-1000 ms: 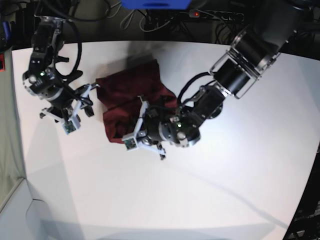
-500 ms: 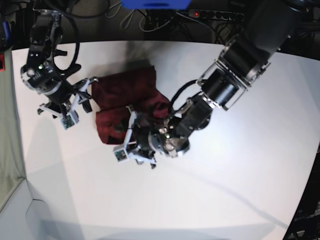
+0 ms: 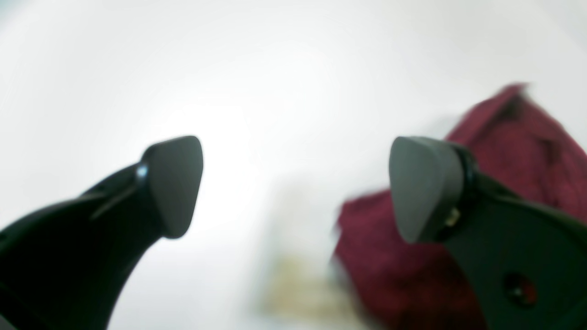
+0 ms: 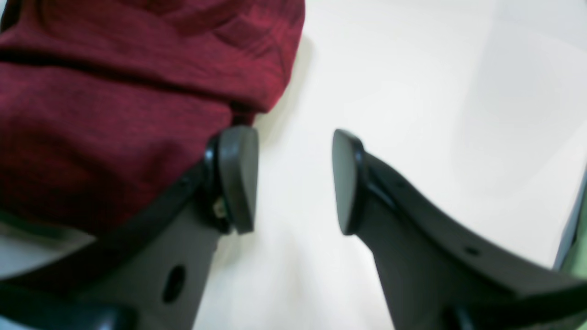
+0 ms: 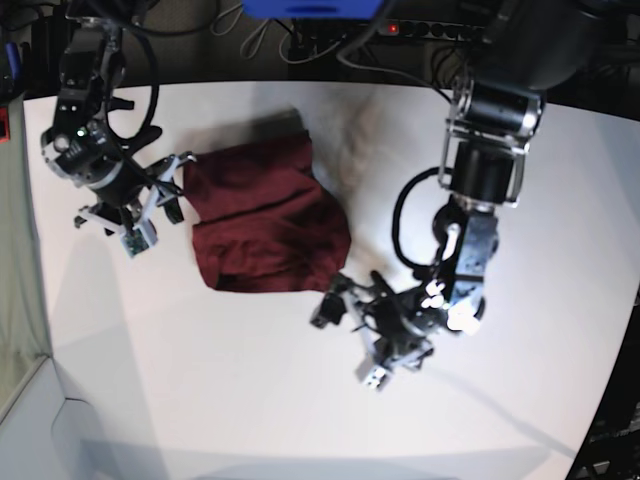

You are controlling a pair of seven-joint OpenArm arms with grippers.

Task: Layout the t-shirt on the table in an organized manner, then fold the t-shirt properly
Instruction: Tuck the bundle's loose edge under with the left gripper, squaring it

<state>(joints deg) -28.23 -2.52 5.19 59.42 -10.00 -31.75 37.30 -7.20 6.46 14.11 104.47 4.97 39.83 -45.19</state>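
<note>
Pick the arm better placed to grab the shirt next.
Right. The right gripper sits open beside the t-shirt, one finger at the cloth's edge. The left gripper is open too, but clear of the cloth.

t-shirt (image 5: 263, 221) on table (image 5: 250, 400), between right gripper (image 5: 163, 203) and left gripper (image 5: 348, 340)

Left gripper (image 3: 293, 188): two dark jaws with grey pads, spread wide apart, nothing between them. Bench (image 3: 275, 68): white, smooth, blurred, fills most of the frame. T-shirt (image 3: 518, 137): dark red cloth, lower right, lying on the bench, partly hidden behind the right-hand jaw. Faint yellowish smudge on the bench near the bottom edge; unidentifiable.
</note>
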